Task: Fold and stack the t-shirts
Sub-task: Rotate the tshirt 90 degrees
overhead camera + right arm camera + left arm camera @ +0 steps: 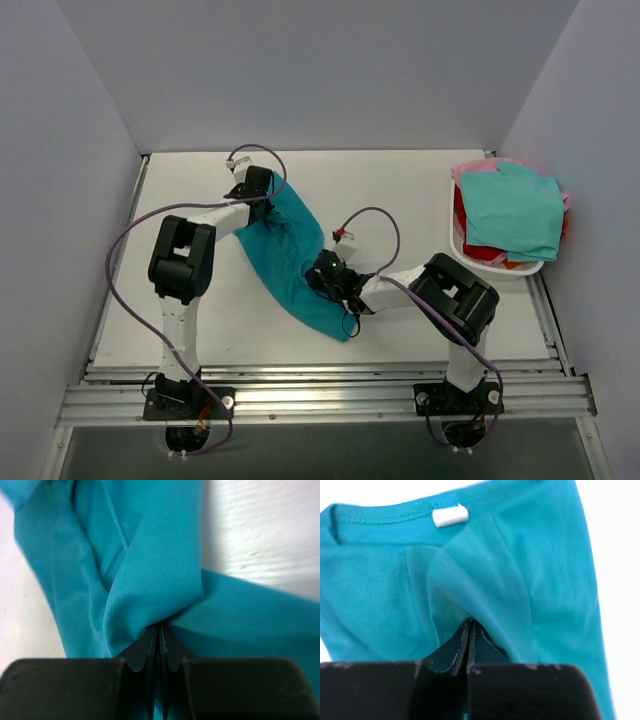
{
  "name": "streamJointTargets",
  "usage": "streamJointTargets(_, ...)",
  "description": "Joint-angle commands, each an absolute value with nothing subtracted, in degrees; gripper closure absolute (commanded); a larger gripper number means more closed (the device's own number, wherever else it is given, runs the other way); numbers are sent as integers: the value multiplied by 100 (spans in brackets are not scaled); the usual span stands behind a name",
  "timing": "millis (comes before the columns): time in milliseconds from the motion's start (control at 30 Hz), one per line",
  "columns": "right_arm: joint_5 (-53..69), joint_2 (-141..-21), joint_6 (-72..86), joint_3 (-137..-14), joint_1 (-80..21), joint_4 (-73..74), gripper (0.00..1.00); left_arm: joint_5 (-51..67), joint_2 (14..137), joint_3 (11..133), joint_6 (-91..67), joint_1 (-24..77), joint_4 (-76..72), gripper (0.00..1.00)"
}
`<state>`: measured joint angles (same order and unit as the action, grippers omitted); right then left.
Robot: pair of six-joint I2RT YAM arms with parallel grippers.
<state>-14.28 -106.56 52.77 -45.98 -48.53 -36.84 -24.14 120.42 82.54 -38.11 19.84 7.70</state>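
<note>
On the white table (pixel 400 200) between pale grey walls (pixel 320 70) (a basket (pixel 458 246) of other shirts (pixel 515 212) at its right edge) the teal-blue t-shirt (pixel 295 255) lies bunched mid-table, left gripper (pixel 262 192) clamped on its far end, right gripper (pixel 325 275) clamped on its near part.

Plain pale lilac-grey walls (pixel 320 70) fill the top, left and right of the frame around a white table (pixel 400 200), evenly lit. Aluminium rails (pixel 330 395) cross the lower frame, above a strip of dark grey floor (pixel 330 455).
</note>
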Motion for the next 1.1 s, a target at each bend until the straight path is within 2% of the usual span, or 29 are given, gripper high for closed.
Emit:
streamJointTargets(0,-1318,-11152,5484,-4561,-5246,-2584,100,-1882,12620,9331,-3270,1899,1159,98)
streamJointTargets(133,-1353,-11452,5546,-5052,-5764,-2488,100,-1539,13401,10885,-2954,1846,1529,98)
streamJointTargets(367,-1309,-11786,5563,-5405,-6020,-2365,100,-862,14615,13137,-2584,1828,2329,98)
streamJointTargets(467,-1414,-11707,5564,-5397,-6021,-2233,100,-747,14652,13263,-2584,1828,2417,98)
streamJointTargets(600,-1625,-11488,5546,-5326,-6021,-2101,100,-861,14187,12676,-2610,1811,2145,97)
streamJointTargets(700,-1687,-11417,5546,-5300,-6038,-2022,100,-914,13677,12140,-2610,1767,1881,60)
streamJointTargets(733,-1722,-11391,5555,-5291,-6038,-1995,100,-966,13389,12007,-2584,1740,1759,39)
streamJointTargets(800,-1801,-11295,5581,-5247,-6047,-1925,100,-1019,13097,11770,-2558,1688,1653,24)
streamJointTargets(833,-1871,-11250,5590,-5195,-6047,-1890,100,-1046,12835,11603,-2549,1627,1609,10)
streamJointTargets(900,-1942,-11136,5599,-5142,-6047,-1846,100,-1011,12596,11488,-2531,1547,1573,3)
streamJointTargets(1067,-2083,-10917,5581,-5098,-6099,-1626,100,-1054,11919,11339,-2461,1345,1740,5)
